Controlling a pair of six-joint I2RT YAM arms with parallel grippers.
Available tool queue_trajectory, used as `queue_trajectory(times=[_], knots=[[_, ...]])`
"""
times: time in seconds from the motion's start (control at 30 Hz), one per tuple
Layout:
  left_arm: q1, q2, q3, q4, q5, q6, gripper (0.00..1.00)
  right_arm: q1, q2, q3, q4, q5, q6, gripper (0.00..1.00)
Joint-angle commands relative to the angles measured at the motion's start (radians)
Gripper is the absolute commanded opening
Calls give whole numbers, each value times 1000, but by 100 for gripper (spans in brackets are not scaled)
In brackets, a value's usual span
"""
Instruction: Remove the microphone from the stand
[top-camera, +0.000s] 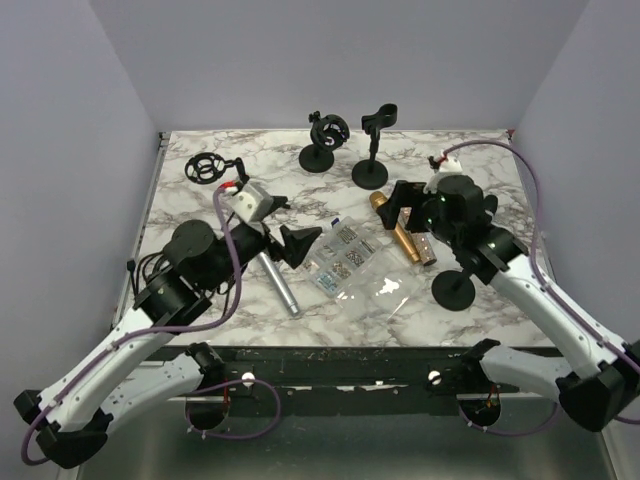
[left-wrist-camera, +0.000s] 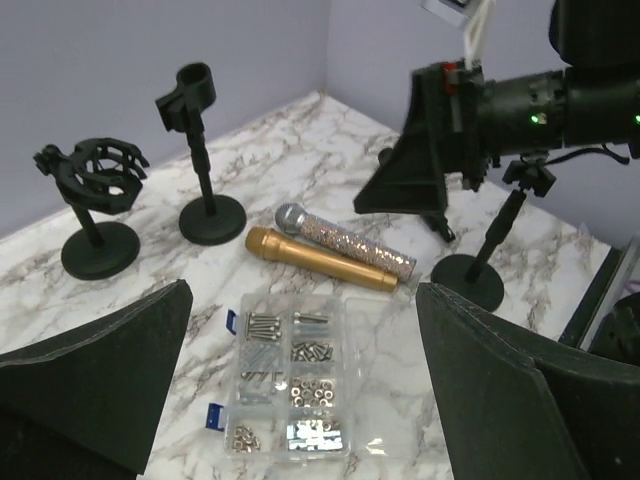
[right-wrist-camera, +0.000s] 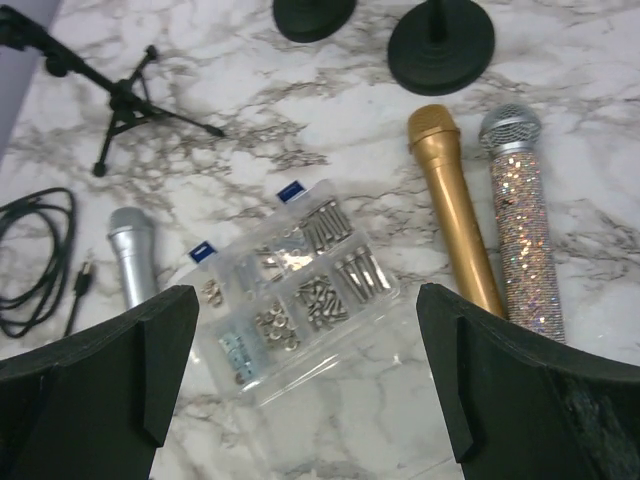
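Observation:
Four microphones lie flat on the marble table and none sits in a stand. They are a gold one (top-camera: 392, 224), a glittery silver one (top-camera: 421, 246) beside it, a plain silver one (top-camera: 280, 285) near the left arm, and a black one behind the right arm. The gold (right-wrist-camera: 455, 215), glittery (right-wrist-camera: 521, 235) and plain silver (right-wrist-camera: 132, 262) microphones also show in the right wrist view. Empty stands: a clip stand (top-camera: 371, 150), a shock-mount stand (top-camera: 321, 142), a tripod shock mount (top-camera: 205, 168) and a round-base stand (top-camera: 455, 289) by the right arm. My left gripper (top-camera: 303, 245) and right gripper (top-camera: 405, 205) are open and empty, above the table.
A clear box of screws and nuts (top-camera: 343, 258) lies in the middle between the grippers; it also shows in both wrist views (left-wrist-camera: 290, 380) (right-wrist-camera: 290, 290). A black cable (right-wrist-camera: 40, 250) lies at the left edge. The table's front edge is just below the silver microphone.

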Motion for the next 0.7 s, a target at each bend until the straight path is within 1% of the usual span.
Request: queue_trajectory(times=[0.0, 0.07, 0.13, 0.23, 0.33, 0.47, 0.57, 0.67], knots=[[-7, -201, -121, 106, -111, -56, 98, -2, -186, -158, 148, -226, 44, 100], [-7, -298, -180, 91, -147, -95, 99, -2, -266, -228, 184, -249, 30, 100], [-8, -386, -246, 78, -146, -131, 99, -3, -338, -294, 202, -229, 26, 100], [-10, -527, -367, 74, -152, -226, 99, -2, -446, -386, 219, -222, 48, 100], [-10, -699, -515, 122, -142, -304, 99, -2, -580, -502, 277, -259, 98, 100], [-10, -930, -701, 193, -149, -395, 99, -2, -824, -667, 363, -309, 180, 100], [-11, -1024, -773, 220, -138, -419, 99, -2, -999, -772, 374, -311, 229, 100], [-11, -1042, -800, 212, -111, -412, 99, -2, -1157, -861, 359, -308, 285, 100]])
